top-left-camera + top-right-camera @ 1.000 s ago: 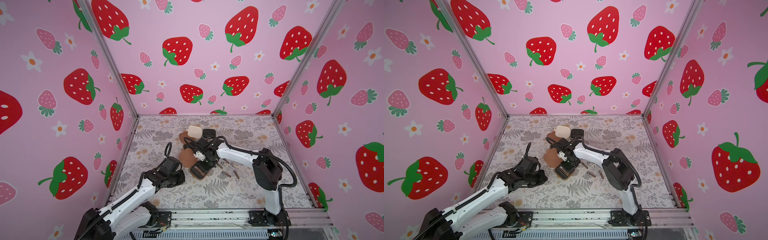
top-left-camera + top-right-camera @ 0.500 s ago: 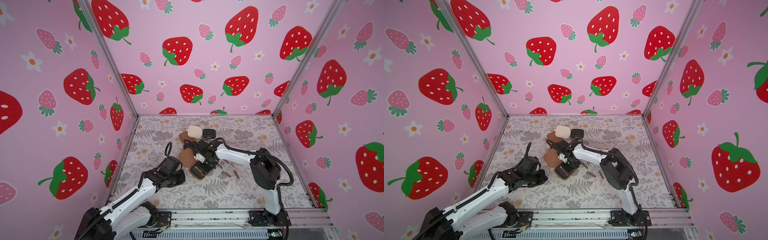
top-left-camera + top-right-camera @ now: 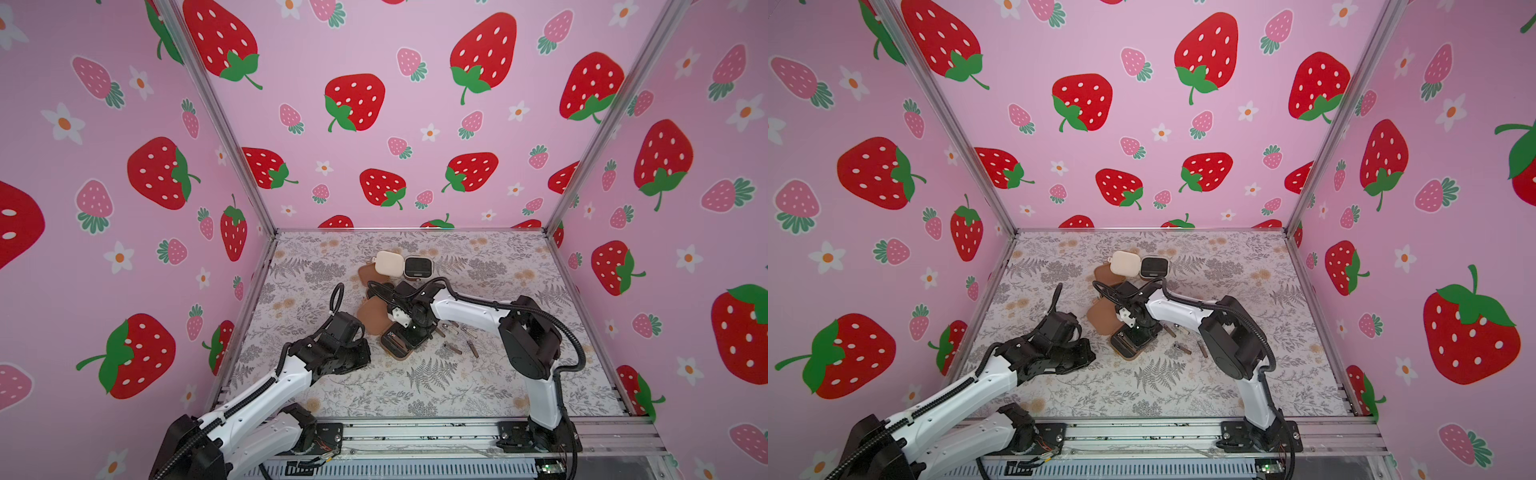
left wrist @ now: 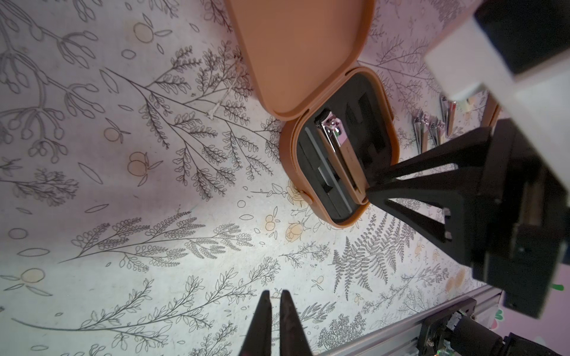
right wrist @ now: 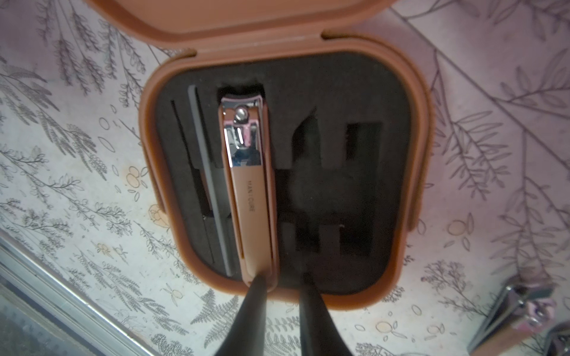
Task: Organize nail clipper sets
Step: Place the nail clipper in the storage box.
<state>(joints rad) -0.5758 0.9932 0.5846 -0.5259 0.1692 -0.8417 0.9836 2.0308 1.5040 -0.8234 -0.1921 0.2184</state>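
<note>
The floral worktop [image 3: 415,386] carries everything. The left fingers [image 4: 267,311] sit low over a bare stretch of it, nearly together with only a sliver between them and nothing held. Well apart from their tips lies the open brown case [image 3: 399,355], its lid [image 3: 374,318] folded back flat past the hinge. The right fingers [image 5: 305,289] point down at this case's rim opposite the hinge, a narrow gap apart. Nothing spans that gap, so they clamp nothing. Beyond the right fingers, past the lid, sits the cream case [image 3: 390,263], opened with its black-lined half [image 3: 417,267] alongside, and a second brown case [image 3: 368,275] lies partly beneath the cream one. Near the right fingers, on the worktop outside the open case, lie the loose metal tools [image 3: 453,348], scattered apart from one another. In the case's black foam a nail clipper [image 5: 246,185] lies in its slot, its tail end touching one right fingertip [image 5: 259,286], while the other tip stands over empty foam. A slim grey strip [image 5: 206,178] lies in the next slot, on the clipper's side away from the fingers' gap
</note>
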